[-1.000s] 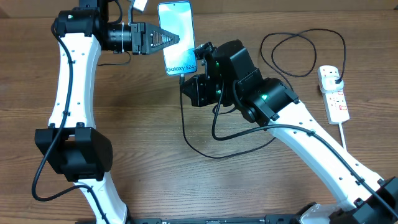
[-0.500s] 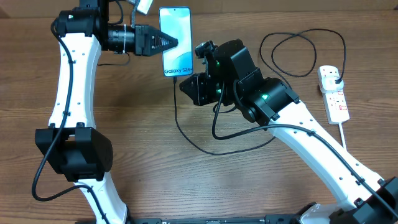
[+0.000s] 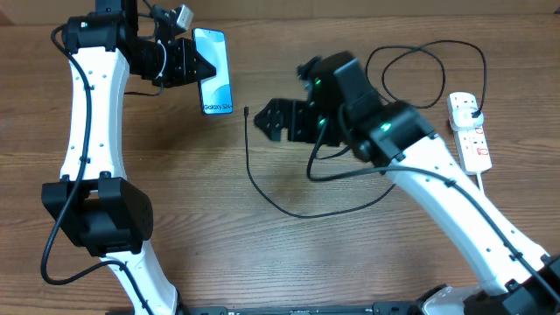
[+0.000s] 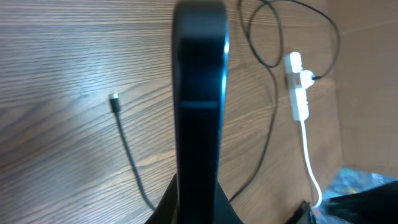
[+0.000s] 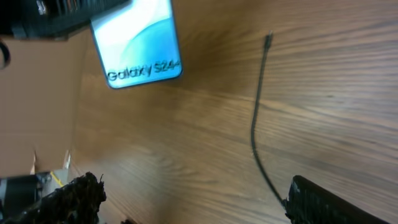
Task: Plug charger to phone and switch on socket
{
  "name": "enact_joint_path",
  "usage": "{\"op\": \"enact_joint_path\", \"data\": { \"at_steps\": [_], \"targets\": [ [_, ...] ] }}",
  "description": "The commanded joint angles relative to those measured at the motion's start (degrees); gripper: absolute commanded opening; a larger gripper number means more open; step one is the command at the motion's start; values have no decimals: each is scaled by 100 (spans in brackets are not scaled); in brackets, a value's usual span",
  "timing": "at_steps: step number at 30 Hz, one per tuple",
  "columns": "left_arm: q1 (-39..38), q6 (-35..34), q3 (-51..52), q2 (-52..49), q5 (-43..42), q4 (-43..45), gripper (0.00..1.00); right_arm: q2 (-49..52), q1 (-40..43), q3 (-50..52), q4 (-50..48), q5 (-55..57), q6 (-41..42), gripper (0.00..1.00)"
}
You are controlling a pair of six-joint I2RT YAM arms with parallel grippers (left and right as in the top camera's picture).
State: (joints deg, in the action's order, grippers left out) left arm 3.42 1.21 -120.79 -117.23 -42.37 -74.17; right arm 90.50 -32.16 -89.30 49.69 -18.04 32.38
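Brown wooden surface [image 3: 201, 192] carries everything but the phone. White oblong power strip [image 3: 469, 131] sits far right with the white plug [image 3: 473, 109] in it. Its red switch marks are too small to read. Slim black-edged smartphone with light blue "Galaxy S24" screen [image 3: 214, 72] is upper left, clamped in the left pincer [image 3: 198, 65]. Long thin black charger cable [image 3: 262, 188] lies loose. Its small connector tip [image 3: 247, 109] is apart from the phone, just beside the right pincer [image 3: 265, 120], which is wide and empty. Step in hand, I judge: mating, not done. Next: right pincer grips the cable behind the tip, aligns it to the phone's text end, pushes in. Then the switch.
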Motion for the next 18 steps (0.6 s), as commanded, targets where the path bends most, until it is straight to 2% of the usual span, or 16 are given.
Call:
{"op": "enact_joint_path", "data": {
  "at_steps": [1,5,8,12,13,18],
  "targets": [
    [83,-365,-76,61,234,11,4,96,278,-782,417,-15,7,96],
    [160,-407,-76,61,227,11,4,605,385,-1652,1196,-24,-251,96],
    [173,-407,-76,61,227,7,4,1397,385,-2656,2022,-22,-522,99],
    [181,-407,-76,61,229,2,4,2291,433,-3759,2623,0,-564,100],
    [184,-407,-76,61,229,2,4,2380,446,-3849,2627,-2,-560,100],
    [181,-407,-76,61,225,-17,4,2739,387,-3934,1309,4,-479,100]
  ]
}}
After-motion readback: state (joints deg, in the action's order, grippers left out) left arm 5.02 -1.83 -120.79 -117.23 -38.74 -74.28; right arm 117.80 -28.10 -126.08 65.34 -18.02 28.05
